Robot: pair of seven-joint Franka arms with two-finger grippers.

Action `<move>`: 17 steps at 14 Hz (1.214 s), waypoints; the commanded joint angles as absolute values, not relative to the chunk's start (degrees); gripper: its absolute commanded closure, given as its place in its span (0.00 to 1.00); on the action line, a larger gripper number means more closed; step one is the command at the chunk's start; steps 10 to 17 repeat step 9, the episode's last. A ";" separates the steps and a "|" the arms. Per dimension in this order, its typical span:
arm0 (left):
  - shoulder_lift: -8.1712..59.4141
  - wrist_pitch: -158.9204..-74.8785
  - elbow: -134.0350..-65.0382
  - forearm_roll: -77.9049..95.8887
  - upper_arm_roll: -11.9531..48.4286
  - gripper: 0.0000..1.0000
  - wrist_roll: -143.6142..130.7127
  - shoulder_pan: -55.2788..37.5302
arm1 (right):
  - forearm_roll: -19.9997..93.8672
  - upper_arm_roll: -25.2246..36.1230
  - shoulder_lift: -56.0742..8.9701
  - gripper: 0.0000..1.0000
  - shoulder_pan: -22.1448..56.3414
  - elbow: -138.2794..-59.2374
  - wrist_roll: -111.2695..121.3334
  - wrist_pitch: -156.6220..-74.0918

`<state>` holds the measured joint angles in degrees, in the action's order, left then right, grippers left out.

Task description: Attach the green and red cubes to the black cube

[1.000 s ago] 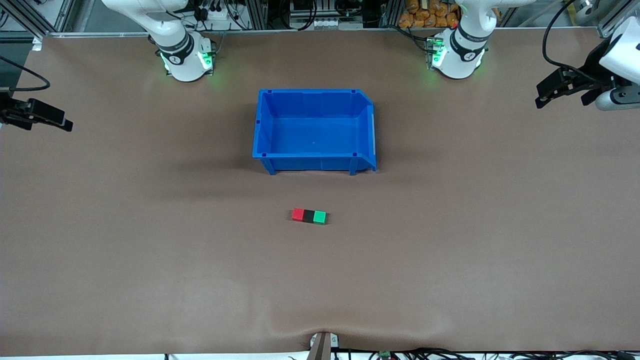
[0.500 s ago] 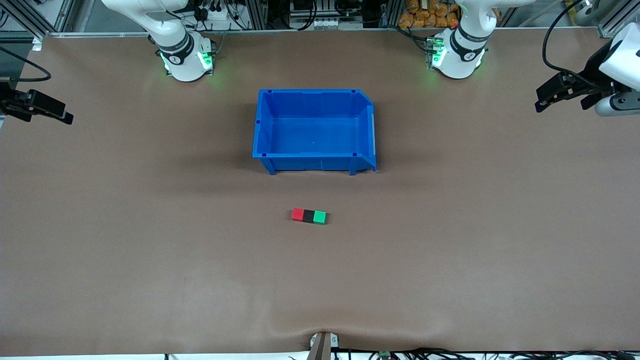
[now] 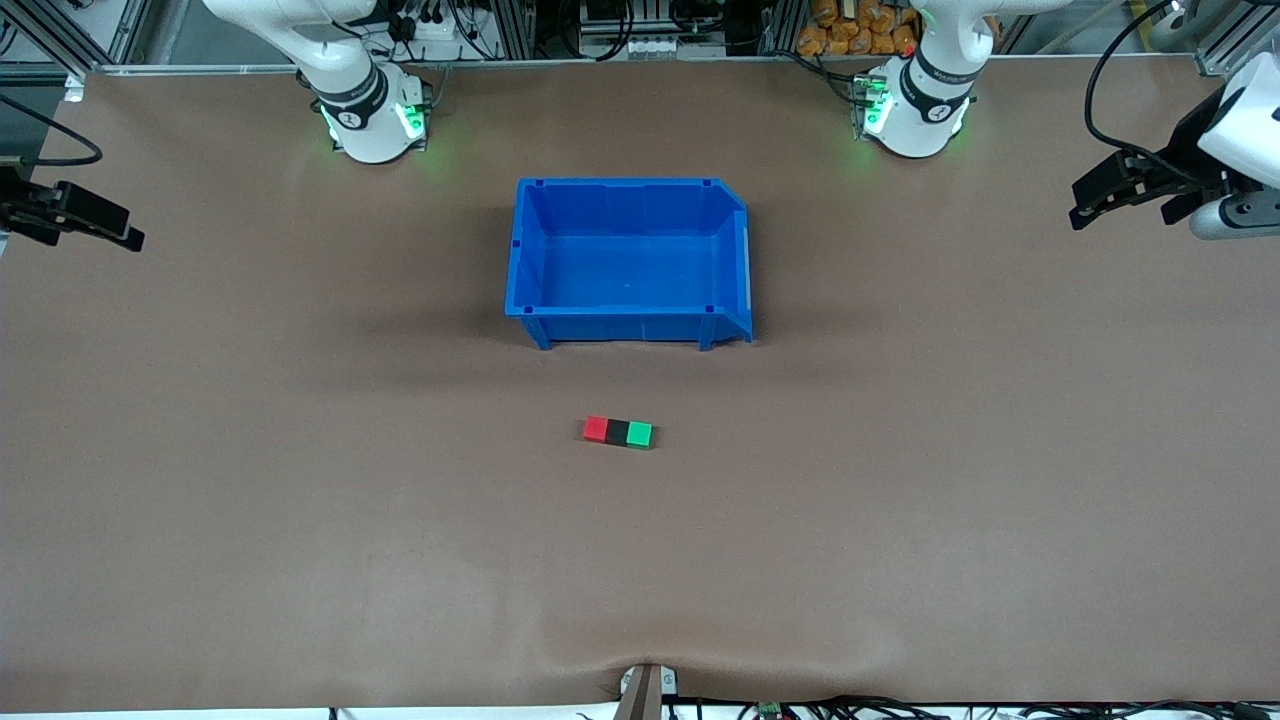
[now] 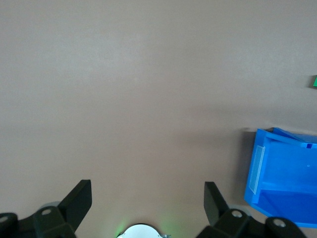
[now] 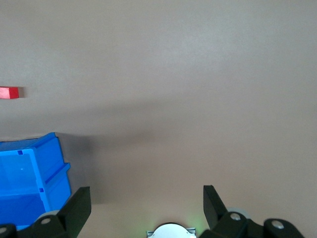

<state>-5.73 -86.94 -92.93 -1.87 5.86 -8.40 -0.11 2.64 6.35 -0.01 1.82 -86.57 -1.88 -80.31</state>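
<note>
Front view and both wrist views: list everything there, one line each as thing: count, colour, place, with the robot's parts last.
red cube: one, red, on the table, touching the black cube on the side toward the right arm's end.
black cube: one, black, middle of the row, nearer to the front camera than the bin.
green cube: one, green, touching the black cube on the side toward the left arm's end.
bin: one, blue, mid-table between the arm bases, nothing in it.
table: one, brown.
left claw: one, black, open, over the left arm's end of the table, holding nothing.
right claw: one, black, open, over the right arm's end of the table, holding nothing.
</note>
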 commanded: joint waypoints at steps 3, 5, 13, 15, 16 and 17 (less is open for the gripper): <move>-5.10 -85.52 -91.23 -2.81 6.06 0.00 -7.82 -0.26 | 2.20 6.24 0.09 0.00 2.29 -87.01 -2.37 -81.47; -5.10 -85.52 -91.23 -2.73 6.15 0.00 -7.74 -0.26 | 2.20 6.24 0.09 0.00 2.55 -87.01 -2.46 -81.74; -5.10 -85.43 -91.23 -2.81 6.15 0.00 -7.82 -0.26 | 2.11 6.33 -0.17 0.00 3.43 -86.31 -3.08 -82.79; -5.10 -85.43 -91.23 -2.81 6.15 0.00 -7.82 -0.26 | 2.11 6.33 -0.17 0.00 3.43 -86.31 -3.08 -82.79; -5.10 -85.43 -91.23 -2.81 6.15 0.00 -7.82 -0.26 | 2.11 6.33 -0.17 0.00 3.43 -86.31 -3.08 -82.79; -5.10 -85.43 -91.23 -2.81 6.15 0.00 -7.82 -0.26 | 2.11 6.33 -0.17 0.00 3.43 -86.31 -3.08 -82.79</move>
